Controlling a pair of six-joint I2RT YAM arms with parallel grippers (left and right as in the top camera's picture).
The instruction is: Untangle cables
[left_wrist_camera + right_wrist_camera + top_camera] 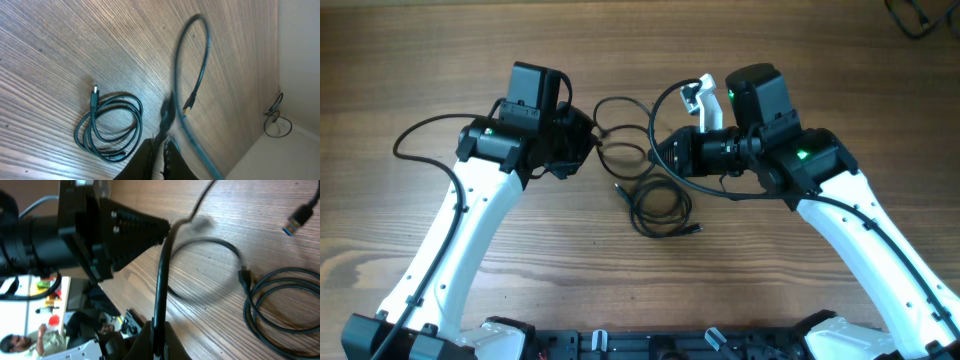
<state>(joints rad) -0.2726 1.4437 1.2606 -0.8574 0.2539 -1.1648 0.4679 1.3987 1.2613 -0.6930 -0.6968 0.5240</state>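
Note:
One thin black cable (620, 100) is stretched in a loop between my two grippers at the table's middle. My left gripper (588, 146) is shut on it; the left wrist view shows the cable (176, 60) arcing up from the jaws (161, 142) with a small plug (189, 104) hanging free. My right gripper (655, 152) is shut on the same cable (161, 275), which runs from its jaws (157, 330) up to the left gripper's fingertips (162, 227). A second cable lies as a loose coil (636, 210) on the table just in front of the grippers (139, 112) (250, 305).
A blue-tipped USB plug (295, 219) hangs in the air near the coil. Another dark cable bundle (915, 18) sits at the far right corner, past the table edge (274, 117). The left arm's own thick wire (420, 130) loops out to the left.

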